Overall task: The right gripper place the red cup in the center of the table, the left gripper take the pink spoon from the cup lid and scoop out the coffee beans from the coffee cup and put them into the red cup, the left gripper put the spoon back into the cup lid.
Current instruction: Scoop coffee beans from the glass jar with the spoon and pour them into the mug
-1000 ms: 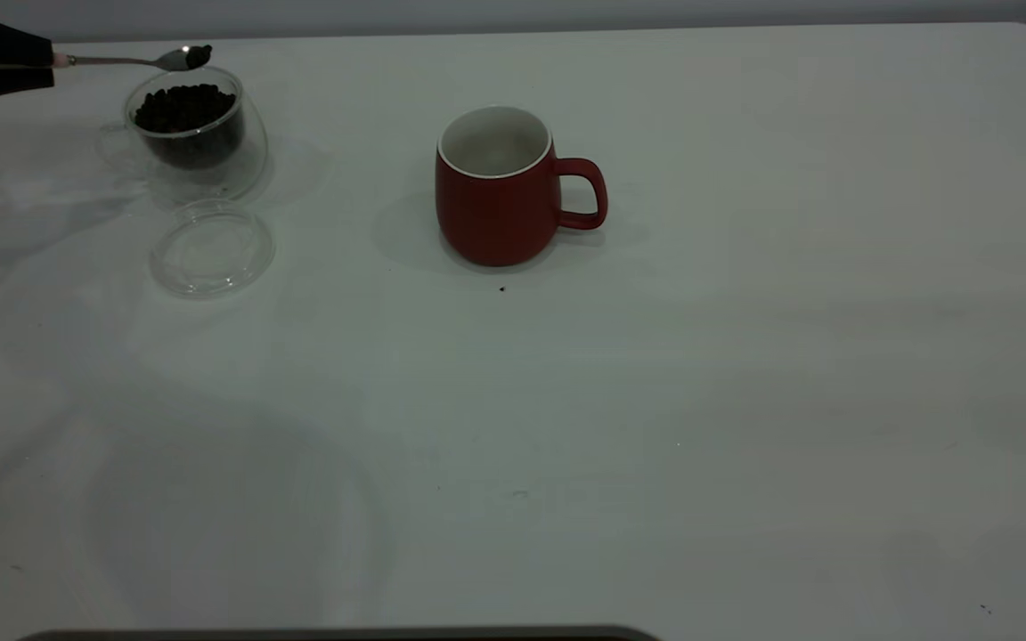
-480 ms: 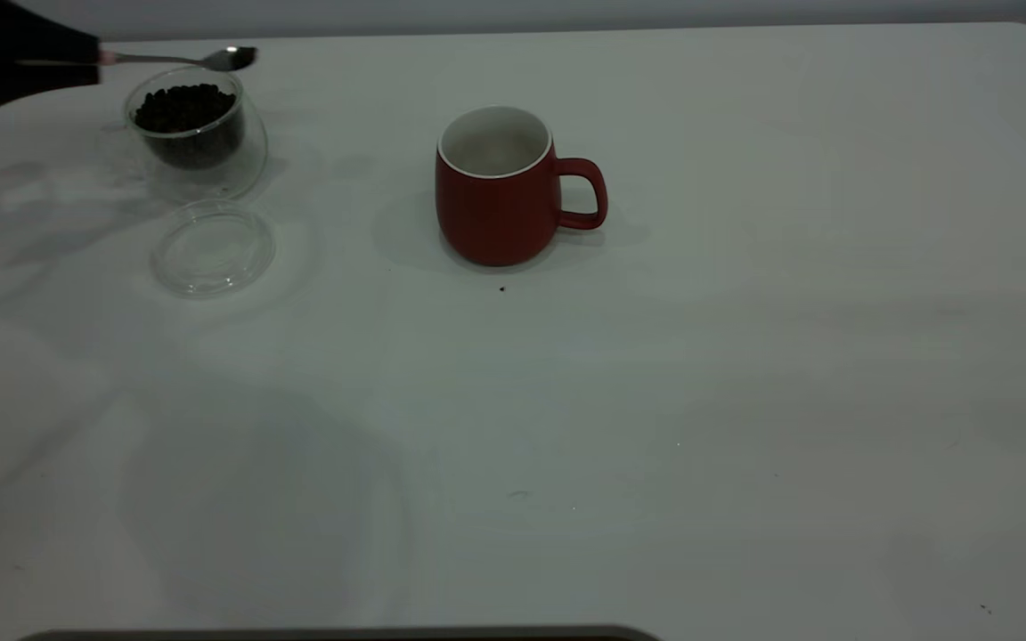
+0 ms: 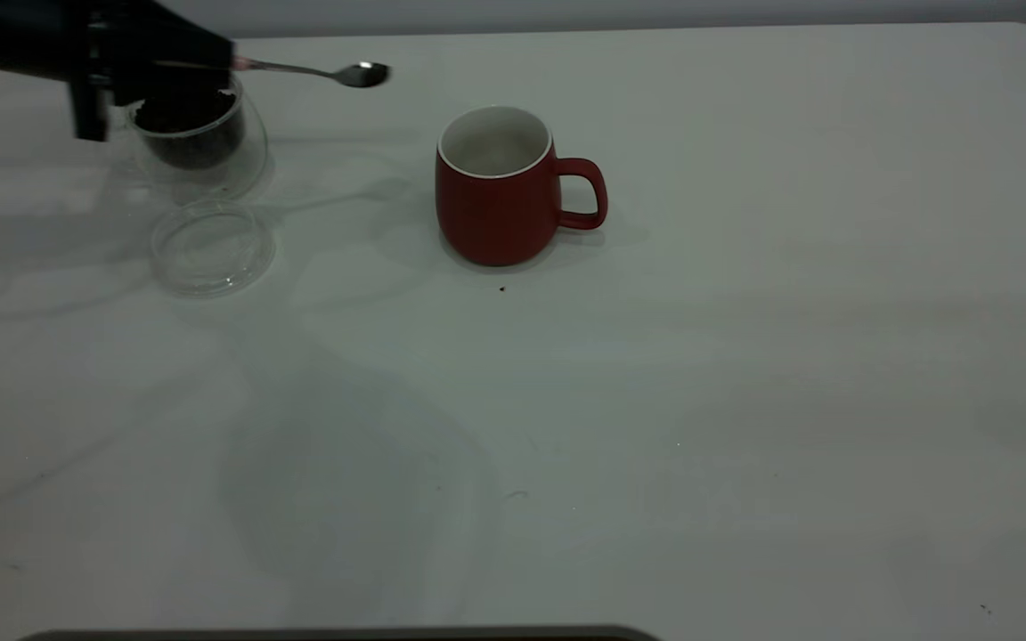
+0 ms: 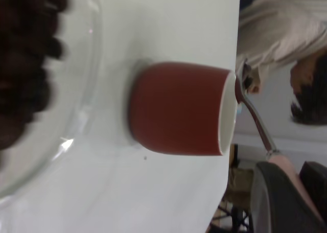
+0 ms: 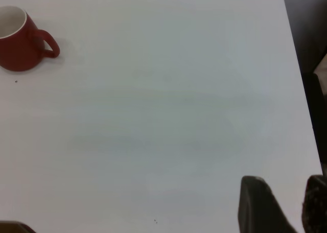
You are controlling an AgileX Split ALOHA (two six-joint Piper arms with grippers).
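The red cup (image 3: 495, 191) stands upright at the table's middle, handle to the right, its white inside looking bare. My left gripper (image 3: 210, 64) hovers over the glass coffee cup (image 3: 197, 133) of dark beans, shut on the pink spoon's handle. The spoon (image 3: 362, 75) sticks out level to the right, its bowl in the air short of the red cup's rim. In the left wrist view the spoon (image 4: 253, 110) reaches past the red cup (image 4: 176, 108), with something dark in its bowl. The clear cup lid (image 3: 212, 247) lies flat in front of the coffee cup. My right gripper (image 5: 288, 207) is open over bare table, far right.
One stray bean (image 3: 502, 288) lies just in front of the red cup. A person (image 4: 286, 33) sits beyond the table's far edge in the left wrist view. The white table (image 3: 745, 401) stretches wide to the right and front.
My left gripper has carried the spoon to the right, from beside the coffee cup to over it, so the spoon's bowl now hangs between the coffee cup and the red cup.
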